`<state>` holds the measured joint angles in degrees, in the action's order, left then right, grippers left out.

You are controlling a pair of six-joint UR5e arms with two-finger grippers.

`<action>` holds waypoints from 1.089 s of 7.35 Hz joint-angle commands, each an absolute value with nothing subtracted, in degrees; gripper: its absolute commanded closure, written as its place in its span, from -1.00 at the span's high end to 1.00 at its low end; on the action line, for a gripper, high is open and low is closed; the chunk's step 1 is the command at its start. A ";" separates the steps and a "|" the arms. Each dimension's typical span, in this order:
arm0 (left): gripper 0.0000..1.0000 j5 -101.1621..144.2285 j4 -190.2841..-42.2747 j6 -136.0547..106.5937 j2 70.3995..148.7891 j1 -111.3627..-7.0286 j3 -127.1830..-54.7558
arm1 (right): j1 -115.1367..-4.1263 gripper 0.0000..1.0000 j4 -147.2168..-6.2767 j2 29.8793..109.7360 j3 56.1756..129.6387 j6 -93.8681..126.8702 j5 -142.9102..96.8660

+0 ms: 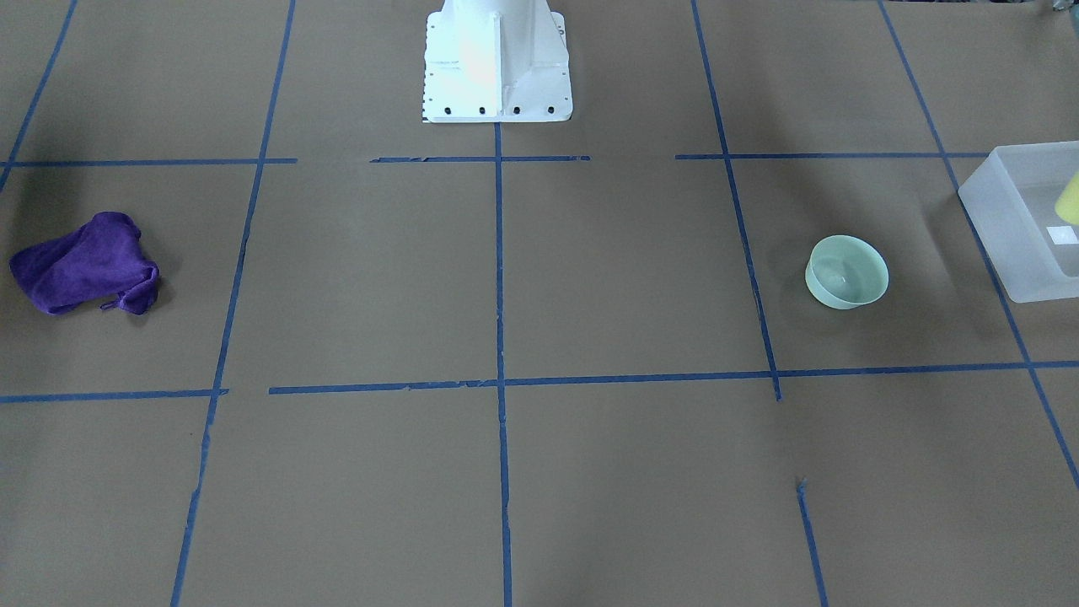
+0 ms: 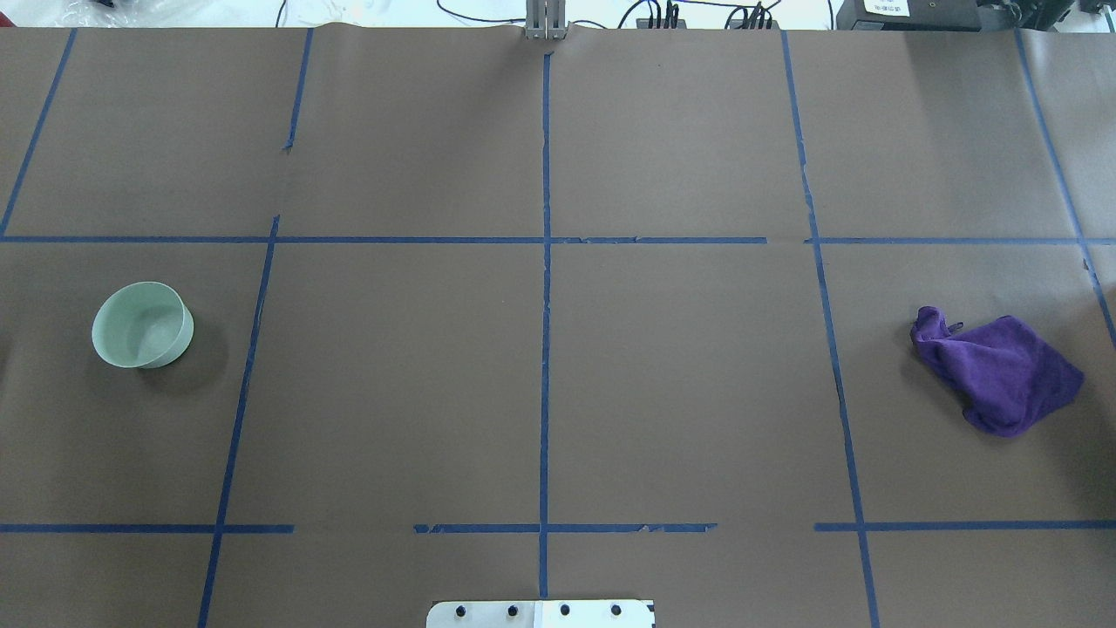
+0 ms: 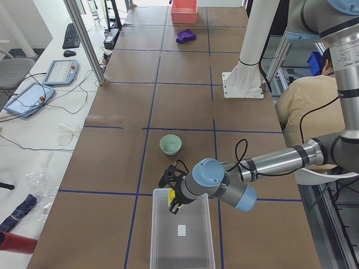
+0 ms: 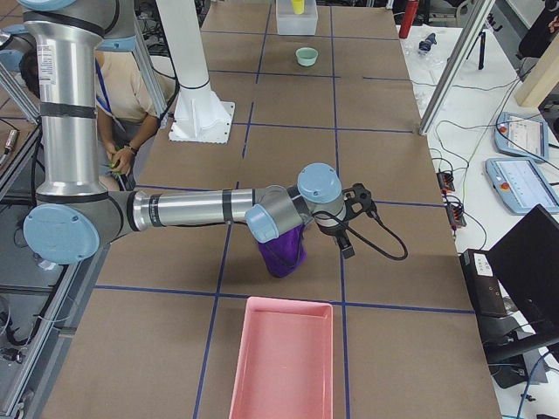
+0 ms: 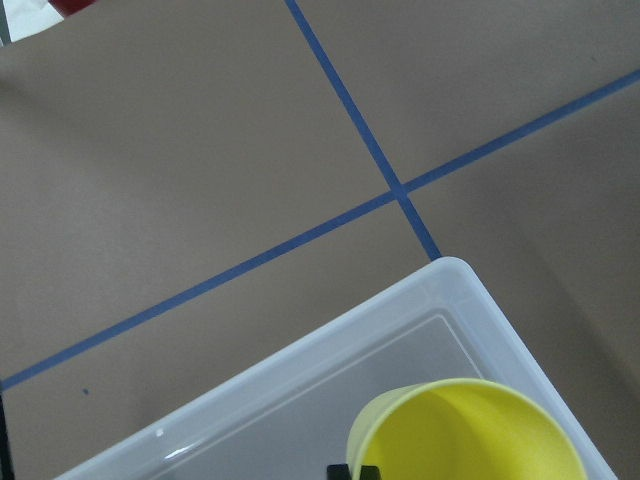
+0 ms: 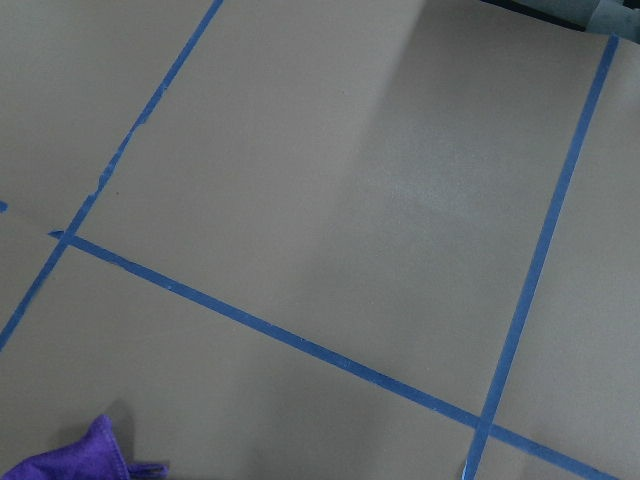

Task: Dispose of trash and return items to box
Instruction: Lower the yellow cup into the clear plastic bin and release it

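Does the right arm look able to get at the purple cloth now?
Probably yes. The cloth lies on the table, with nothing on it and a pink box beside it, and the right arm reaches out close by it.

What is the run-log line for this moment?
left hand: yellow cup held over box; bowl: on table; cloth: on table; right hand: near cloth

Purple cloth [image 1: 84,265]: rumpled heap lying on the surface [image 1: 590,278], far left of the front view. Mint bowl [image 1: 847,271]: upright, empty, right of centre, near the box but not touching it. Frosted box [image 1: 990,232]: right edge, cropped. Yellow cup [image 1: 1069,198]: mouth up, within the box outline; held up off the bottom by the left gripper.
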<state>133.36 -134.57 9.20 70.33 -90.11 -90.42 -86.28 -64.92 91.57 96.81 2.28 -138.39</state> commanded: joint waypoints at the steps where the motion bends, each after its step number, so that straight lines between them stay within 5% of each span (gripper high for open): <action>1: -1.00 134.90 -134.91 9.23 70.14 -85.97 -87.73 | -86.05 1.00 -64.86 91.93 96.77 6.40 -138.51; 4: -1.00 134.91 -135.17 9.93 70.14 -81.84 -86.57 | -85.78 1.00 -64.78 92.81 96.77 6.15 -138.52; 5: -0.39 134.91 -136.92 10.19 70.14 -81.04 -86.31 | -85.69 1.00 -64.78 92.81 96.77 6.24 -138.43; 8: -0.03 134.83 -140.00 9.94 70.14 -79.98 -86.31 | -84.38 1.00 -62.69 92.81 96.86 6.50 -138.43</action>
